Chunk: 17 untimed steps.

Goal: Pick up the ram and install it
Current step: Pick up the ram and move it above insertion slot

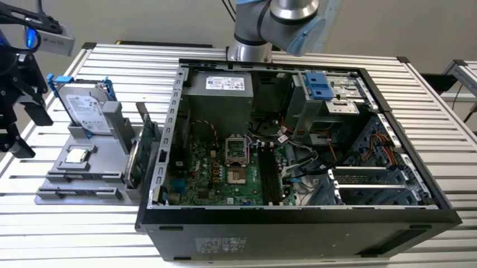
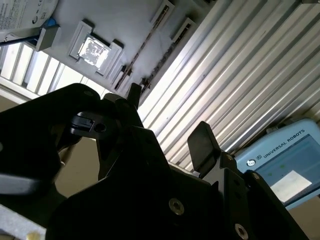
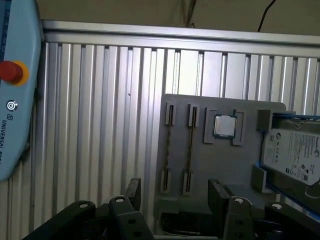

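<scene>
Gripper sits low in the first wrist view, jaws spread wide, nothing between them. Its fingers hang over the near end of the grey holder. No contact that I can make out.

The holder has two pairs of slotted end brackets. The ram stands on edge between one pair and shows me just a thin dark line. A similar line runs between the neighbouring pair. I can't tell whether that is a second stick or a bare groove. Ram untouched, not yet lifted.

Just beyond the brackets, a processor chip lies flat in its recess. Beside it is the hard drive in its blue frame.

Handling, my read: a light, stiff, thin board. It won't sag, but it is brittle under side load, and its faces carry small parts. Only the upper long edge is on offer. I would pinch across the two flat faces near mid-length, so it lifts level and doesn't cock in the brackets. The faces are smooth with little height to bite on, so slip is the risk. Keep off the contact edge down in the groove.

Farther off, in the exterior view, the open computer case lies on the slatted table. The holder is just beside it, on the exterior view's left. Long black memory slots run along the board inside.
</scene>
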Tool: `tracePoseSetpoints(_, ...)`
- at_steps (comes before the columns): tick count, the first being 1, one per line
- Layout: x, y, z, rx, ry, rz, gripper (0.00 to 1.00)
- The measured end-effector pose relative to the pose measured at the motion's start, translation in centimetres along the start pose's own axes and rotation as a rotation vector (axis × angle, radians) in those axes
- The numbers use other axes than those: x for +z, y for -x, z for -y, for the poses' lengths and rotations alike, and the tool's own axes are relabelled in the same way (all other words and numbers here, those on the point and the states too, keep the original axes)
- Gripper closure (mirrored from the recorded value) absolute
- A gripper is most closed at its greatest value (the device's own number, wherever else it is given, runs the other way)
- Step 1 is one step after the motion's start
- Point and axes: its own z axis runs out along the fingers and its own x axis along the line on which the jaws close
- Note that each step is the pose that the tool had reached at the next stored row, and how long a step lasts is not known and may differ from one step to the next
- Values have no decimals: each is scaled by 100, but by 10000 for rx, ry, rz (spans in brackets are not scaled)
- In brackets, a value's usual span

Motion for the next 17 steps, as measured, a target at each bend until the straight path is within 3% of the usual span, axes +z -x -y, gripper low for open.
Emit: tracePoseSetpoints(17, 130, 4, 2, 0, -1, 2, 0)
